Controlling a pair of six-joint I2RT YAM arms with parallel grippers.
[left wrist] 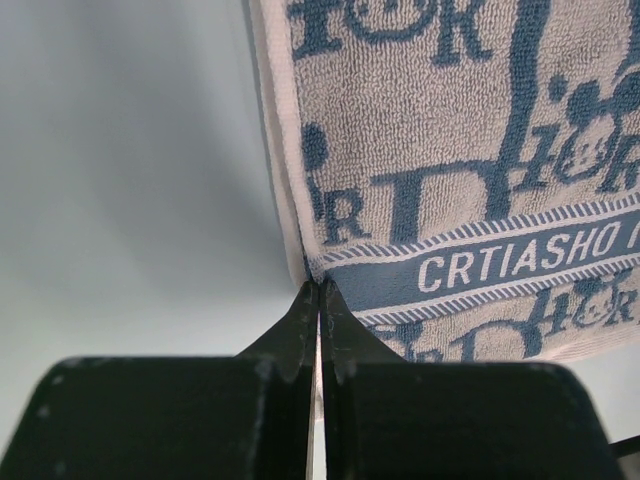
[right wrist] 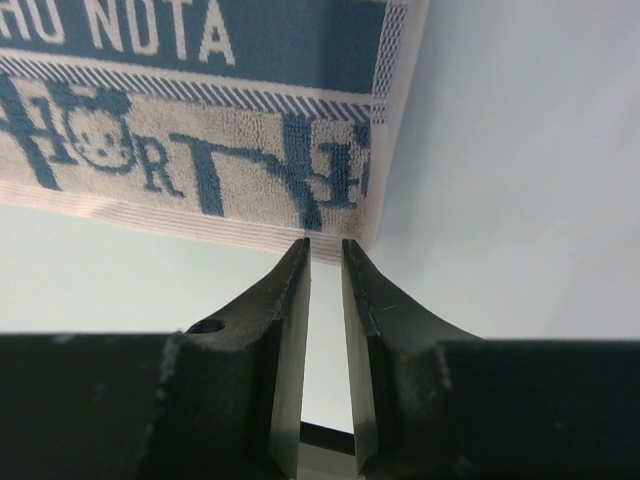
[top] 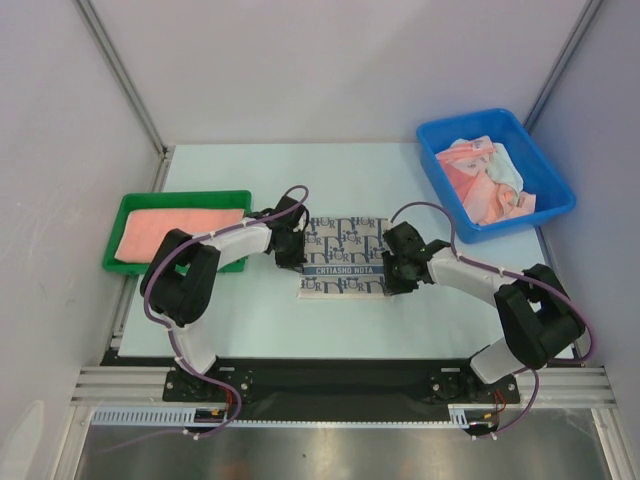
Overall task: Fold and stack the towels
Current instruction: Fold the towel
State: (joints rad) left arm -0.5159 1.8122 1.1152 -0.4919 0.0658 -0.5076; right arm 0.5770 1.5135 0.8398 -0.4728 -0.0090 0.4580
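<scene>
Navy-and-white patterned towel [top: 343, 258] flat at table [top: 250, 312] centre. Left tool [left wrist: 318, 290] clenched at left hem; cloth caught or not, cannot tell. Right tool [right wrist: 325, 245] slightly parted at right corner, gripping nothing. You should seat both pinches, then lift evenly.

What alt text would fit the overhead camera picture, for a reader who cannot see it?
A navy-and-white patterned towel lies flat mid-table, with the robot's left gripper and right gripper at its opposite side edges. A pink towel lies in a green tray at left; crumpled towels sit in a blue bin far right.
</scene>
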